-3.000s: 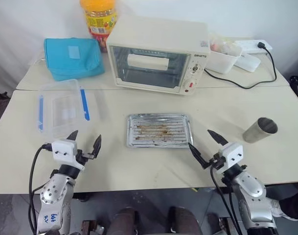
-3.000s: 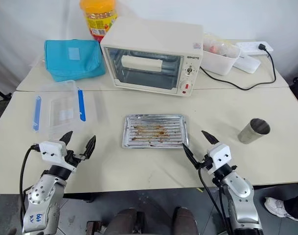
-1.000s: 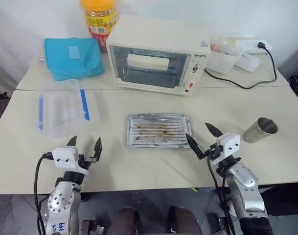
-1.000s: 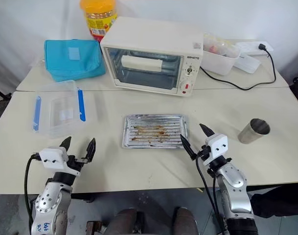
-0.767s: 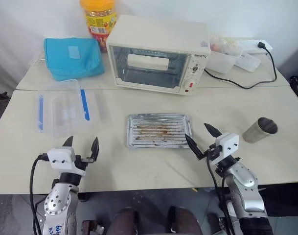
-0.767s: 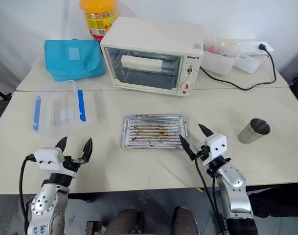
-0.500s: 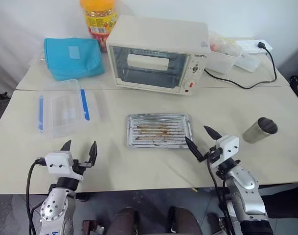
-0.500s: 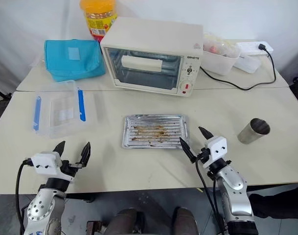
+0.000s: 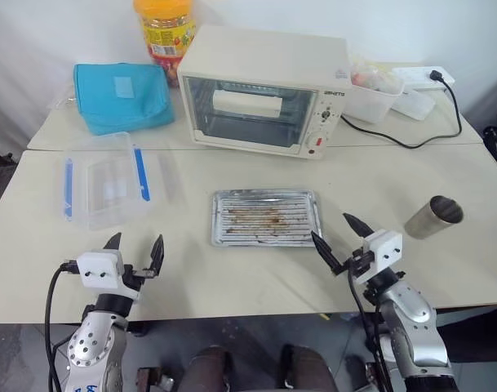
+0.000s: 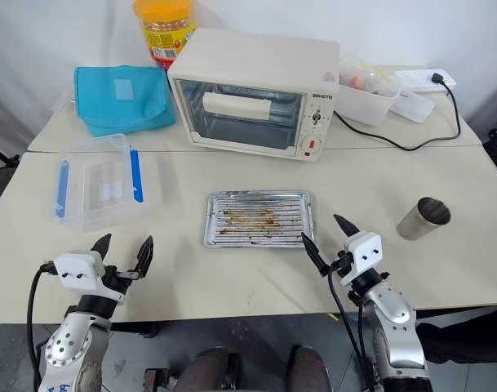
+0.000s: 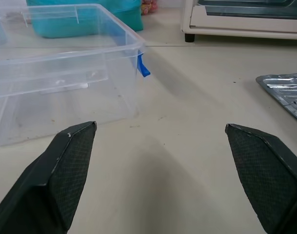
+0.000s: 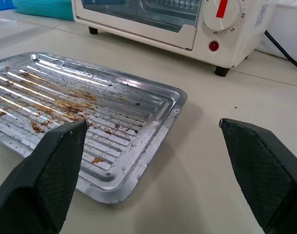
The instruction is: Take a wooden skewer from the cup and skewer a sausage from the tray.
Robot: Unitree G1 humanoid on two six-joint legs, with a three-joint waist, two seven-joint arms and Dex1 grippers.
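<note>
Table (image 9: 379, 175) bears tray (image 9: 266, 218), cup (image 9: 432, 216), oven (image 9: 264, 88).

The cup's (image 9: 433, 216) inside seems too dark to tell any contents.

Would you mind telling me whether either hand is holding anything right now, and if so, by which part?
Nothing is held. The left hand and the right hand are both open with nothing between their fingers, low over the table near its front edge.
</note>
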